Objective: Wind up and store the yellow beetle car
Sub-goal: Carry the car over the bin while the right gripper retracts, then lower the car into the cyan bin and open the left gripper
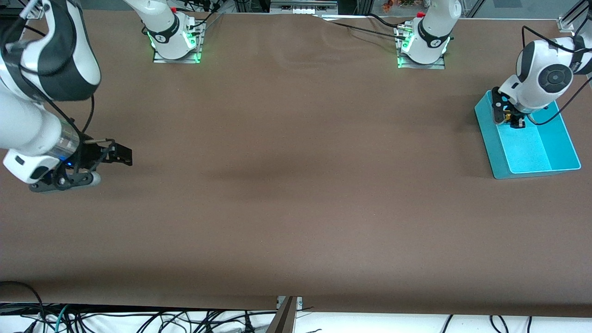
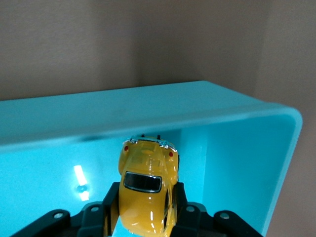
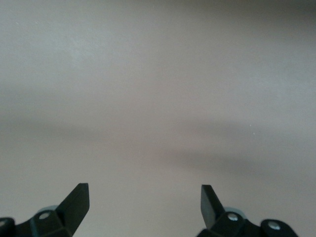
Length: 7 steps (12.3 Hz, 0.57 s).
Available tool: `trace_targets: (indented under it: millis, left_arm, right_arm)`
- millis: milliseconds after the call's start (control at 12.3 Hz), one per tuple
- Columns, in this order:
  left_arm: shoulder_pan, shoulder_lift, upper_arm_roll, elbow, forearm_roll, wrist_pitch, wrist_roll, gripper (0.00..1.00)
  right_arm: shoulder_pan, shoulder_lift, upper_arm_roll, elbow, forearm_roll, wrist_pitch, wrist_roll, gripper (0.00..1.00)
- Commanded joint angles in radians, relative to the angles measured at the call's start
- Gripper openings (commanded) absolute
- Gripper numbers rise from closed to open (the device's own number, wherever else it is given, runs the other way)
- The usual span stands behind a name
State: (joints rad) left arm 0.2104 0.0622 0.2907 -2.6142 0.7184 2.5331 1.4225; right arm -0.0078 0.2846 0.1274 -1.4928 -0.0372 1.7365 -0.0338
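Left gripper [image 2: 143, 217]: clamped on the yellow beetle car [image 2: 147, 190], black fingers [image 2: 109, 213] pressed against both flanks; hanging over the cyan bin [image 1: 562, 134], near the bin's edge closest to the arm bases.

Yellow beetle car: held in the air inside the bin's mouth, above its floor; glossy bright yellow, rounded body, dark window with chrome trim, two small red lights at one end, chrome bumper there.

Cyan bin: at the left arm's end of the brown table [image 1: 296, 185], close to that edge.

Right gripper [image 1: 121, 155]: moving over bare table at the right arm's end; fingers [image 3: 76, 202] spread wide, gripping nothing.
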Motion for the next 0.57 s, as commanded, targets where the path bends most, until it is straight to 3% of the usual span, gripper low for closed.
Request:
trace_targets:
  millis: [0, 163, 245, 326, 408, 489]
  left_arm:
    - [0.003, 0.065, 0.001, -0.006, 0.091, 0.080, -0.127, 0.00]
    - [0.018, 0.113, 0.001, -0.001, 0.140, 0.105, -0.204, 0.00]
    - [0.027, 0.114, 0.001, -0.001, 0.141, 0.105, -0.208, 0.10]
    - [0.029, 0.107, 0.001, -0.001, 0.141, 0.098, -0.198, 0.49]
    - [0.027, 0.096, -0.001, 0.011, 0.139, 0.093, -0.180, 0.99]
    - [0.027, 0.085, -0.001, 0.022, 0.139, 0.084, -0.168, 1.00]
  right_arm:
    - [0.003, -0.050, -0.003, 0.000, -0.015, -0.044, 0.014, 1.00]
    - [-0.006, -0.100, -0.014, 0.000, -0.027, -0.060, 0.025, 1.00]
    - [-0.008, -0.116, -0.031, 0.000, -0.035, -0.048, 0.026, 1.00]
    - [-0.008, -0.120, -0.054, 0.000, -0.032, -0.029, 0.016, 1.00]
    - [-0.008, -0.130, -0.061, -0.003, -0.035, -0.016, 0.014, 1.00]
    - [-0.009, -0.148, -0.069, -0.015, -0.035, -0.028, 0.011, 1.00]
